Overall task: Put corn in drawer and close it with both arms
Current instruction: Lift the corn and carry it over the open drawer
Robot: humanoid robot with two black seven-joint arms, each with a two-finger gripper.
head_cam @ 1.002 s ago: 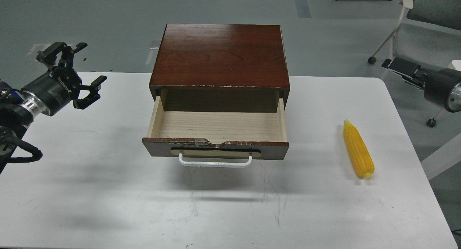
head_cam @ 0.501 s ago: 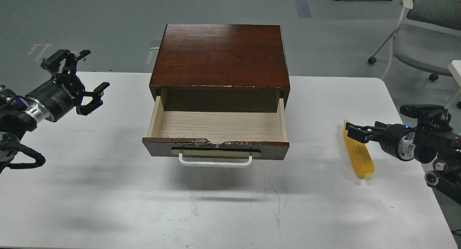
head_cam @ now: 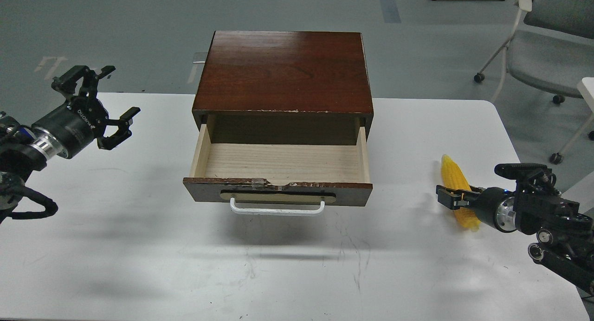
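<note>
The drawer (head_cam: 283, 164) is pulled open from the dark reddish-brown cabinet shell (head_cam: 283, 70), and its pale wood inside is empty. Its white bar handle (head_cam: 277, 210) faces me. The yellow corn (head_cam: 451, 172) lies on the white table (head_cam: 139, 247) to the right of the drawer, pointed end away from me. My right gripper (head_cam: 451, 196) comes in from the right and sits across the corn's middle, hiding part of it. Its fingers cannot be told apart. My left gripper (head_cam: 104, 103) is open and empty above the table, left of the cabinet.
The cabinet stands at the back middle of the table. A grey wheeled chair (head_cam: 547, 33) stands on the floor beyond the table's right back corner. The table's right edge is close to my right arm.
My right arm has come in from the right and lowered, moving from the corn's far end to its middle. The corn lies where it was. My left gripper has barely moved.
</note>
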